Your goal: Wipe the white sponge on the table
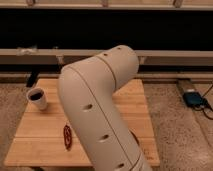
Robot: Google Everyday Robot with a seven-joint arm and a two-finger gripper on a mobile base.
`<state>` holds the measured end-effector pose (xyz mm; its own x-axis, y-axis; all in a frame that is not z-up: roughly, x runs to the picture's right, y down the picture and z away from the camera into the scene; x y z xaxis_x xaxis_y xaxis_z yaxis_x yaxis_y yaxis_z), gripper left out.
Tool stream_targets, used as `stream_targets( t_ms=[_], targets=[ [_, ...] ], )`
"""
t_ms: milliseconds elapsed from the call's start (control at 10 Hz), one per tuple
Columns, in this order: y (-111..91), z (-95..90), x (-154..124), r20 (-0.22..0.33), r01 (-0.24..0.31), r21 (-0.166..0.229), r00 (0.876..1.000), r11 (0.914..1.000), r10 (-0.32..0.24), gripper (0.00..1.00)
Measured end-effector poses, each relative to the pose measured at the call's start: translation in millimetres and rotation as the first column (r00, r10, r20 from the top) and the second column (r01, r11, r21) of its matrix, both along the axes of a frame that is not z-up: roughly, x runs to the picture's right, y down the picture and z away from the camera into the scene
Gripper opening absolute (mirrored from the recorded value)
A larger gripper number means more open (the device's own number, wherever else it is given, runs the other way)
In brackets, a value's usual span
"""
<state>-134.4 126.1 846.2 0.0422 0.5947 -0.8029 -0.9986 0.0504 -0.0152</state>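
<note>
The robot's big cream arm [95,105] fills the middle, hiding much of the pale plank bench [132,112]. The gripper and the white sponge are both hidden from sight. A white cup of dark liquid [37,98] stands near the bench's far left corner; an orange-red plate's edge [67,137] shows beside the arm.

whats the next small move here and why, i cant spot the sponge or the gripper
Probably swing the arm aside to uncover the table. The arm's big white casing fills the middle of the view and covers part of the tabletop; neither the sponge nor the gripper is in view. The cup of dark liquid at the left, a dark red object and a sliver of the red plate show.
</note>
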Motion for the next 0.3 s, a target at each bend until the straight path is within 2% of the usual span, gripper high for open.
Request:
stream_targets(
  t_ms=[300],
  targets=[
    [0.3,-0.3,-1.6,0.002,0.001,0.0,1.0,1.0,-0.001,0.8]
  ],
)
